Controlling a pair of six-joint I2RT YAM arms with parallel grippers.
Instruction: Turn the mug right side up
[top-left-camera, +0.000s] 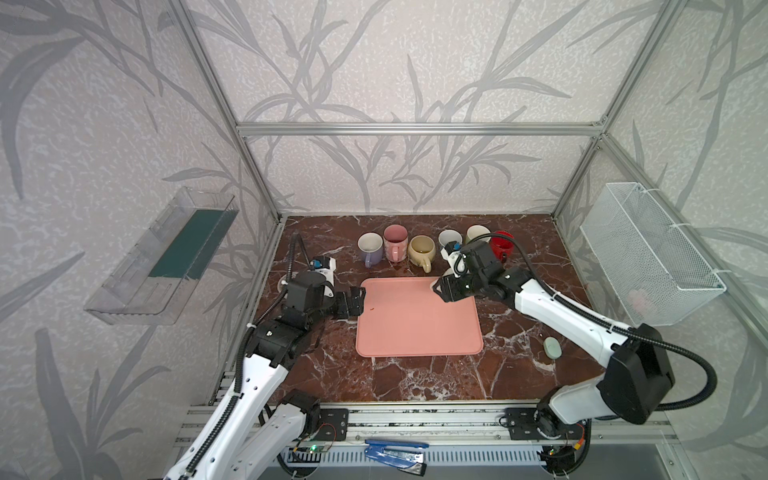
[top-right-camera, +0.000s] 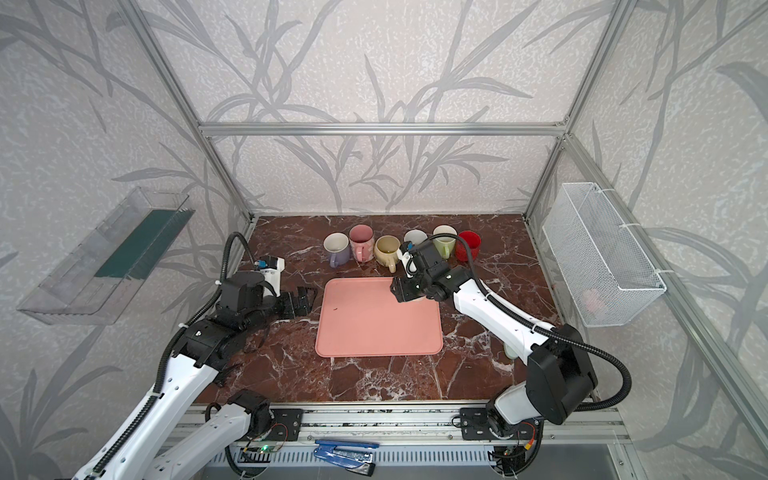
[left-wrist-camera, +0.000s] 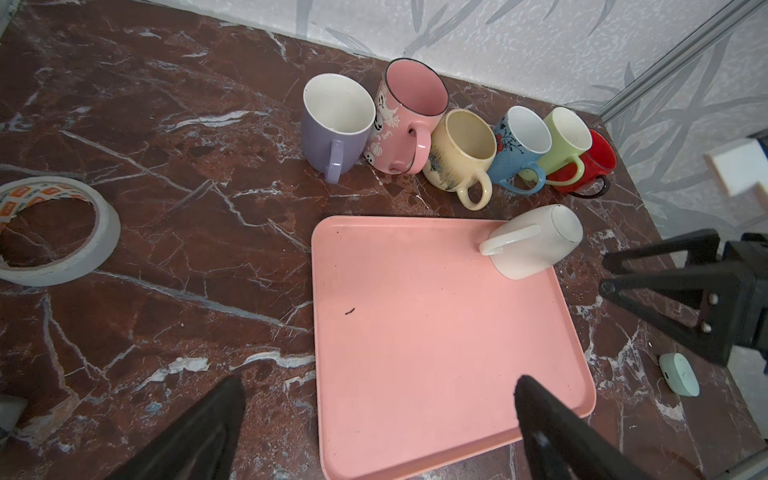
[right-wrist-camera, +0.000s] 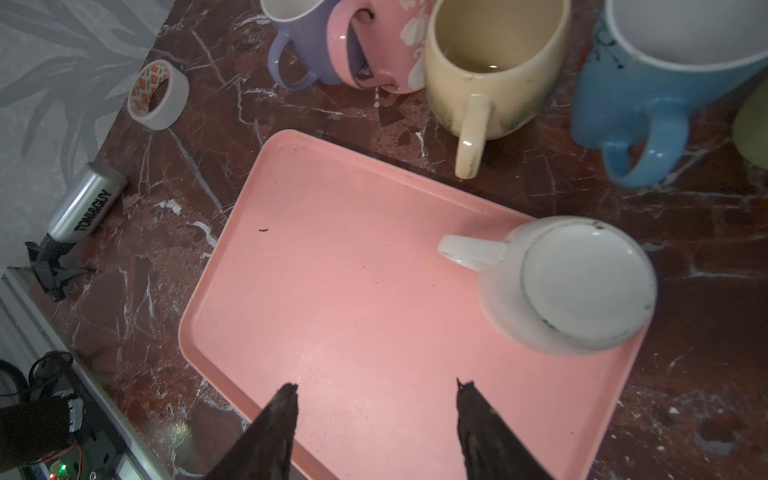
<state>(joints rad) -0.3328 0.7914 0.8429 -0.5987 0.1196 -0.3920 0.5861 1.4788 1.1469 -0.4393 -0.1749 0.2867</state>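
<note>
The white mug (right-wrist-camera: 569, 286) stands inverted, base up, on the pink tray (right-wrist-camera: 353, 291) just ahead of the right gripper (right-wrist-camera: 377, 384), whose jaws are apart and empty, probably to straddle its body, while the left gripper (left-wrist-camera: 379, 380), jaws wide and empty, hangs well clear across the tray.

Pale wallpaper (top-left-camera: 395, 62) with grey leaf sprays covers all walls, behind an aluminium frame (top-left-camera: 415, 129). The tabletop (top-left-camera: 415, 382) is red-brown, white-veined marble. A clear plastic shelf (top-left-camera: 162, 257) hangs on the left wall, a white wire basket (top-left-camera: 648, 253) opposite.
</note>
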